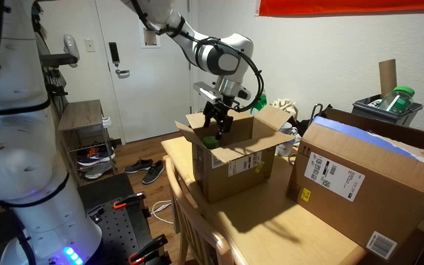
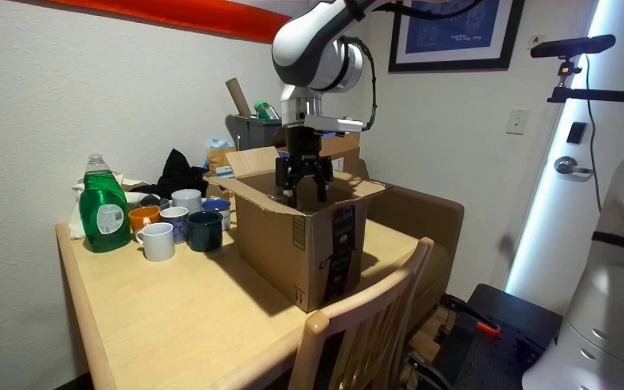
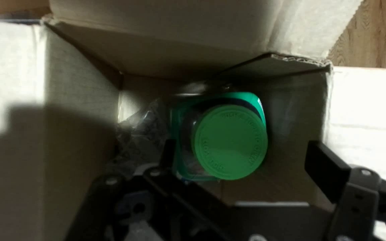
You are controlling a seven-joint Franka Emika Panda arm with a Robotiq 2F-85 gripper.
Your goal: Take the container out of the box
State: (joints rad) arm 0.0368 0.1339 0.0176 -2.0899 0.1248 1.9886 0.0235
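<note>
The hand [image 2: 307, 197] is spread over the mouth of the box [image 1: 239, 182], its two fingers [image 3: 327, 170] well apart; how deep the tips reach I cannot tell. The container [image 3: 230, 142] is inside the box, green lid [image 3: 230, 144] facing up. In the wrist view it shows between the fingers, close by one, with an open gap to the other. Crumpled clear plastic [image 3: 146, 129] lies beside it. Four flaps [image 1: 272, 117] lean outward around the mouth. On the bench [image 2: 166, 309], the box stands near the edge by the chair [image 2: 374, 287]; a stretch of bench top parts it from a larger carton [image 1: 377, 195].

By count: one container in the box, one jar [image 1: 398, 101] in the grey bin [image 1: 388, 115] beyond the carton, one green bottle [image 2: 104, 211], two clamps [image 1: 129, 201], and six mugs [image 2: 158, 242] plainly seen, with a dark rim [image 2: 154, 202] behind the orange one too hidden to name.
</note>
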